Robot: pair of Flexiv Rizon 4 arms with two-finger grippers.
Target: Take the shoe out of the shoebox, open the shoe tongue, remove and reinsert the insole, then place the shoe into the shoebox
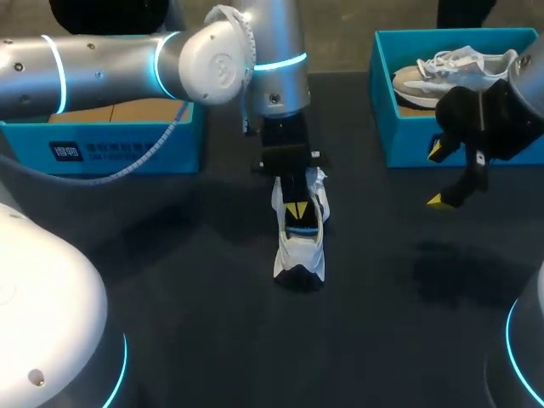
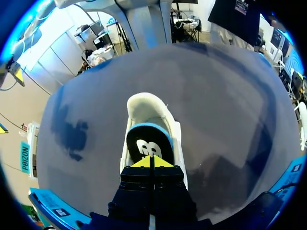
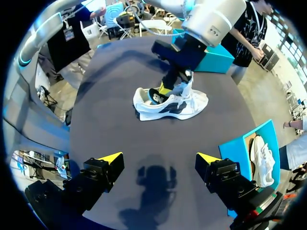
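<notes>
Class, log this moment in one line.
left gripper: shut, tips inside shoe | right gripper: open, above table | shoe: on table

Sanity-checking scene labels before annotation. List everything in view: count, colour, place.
shoe: 1, white with dark panels, upright at the table's middle
insole: 1, black with a blue edge, inside that shoe
second shoe: 1, white and grey, in the right shoebox
left shoebox: 1, teal, far left of the table
right shoebox: 1, teal, far right of the table
table: 1, dark
left gripper: 1, yellow tips, shut, in the shoe's opening at the insole
right gripper: 1, yellow tips, open, above bare table near the right shoebox
</notes>
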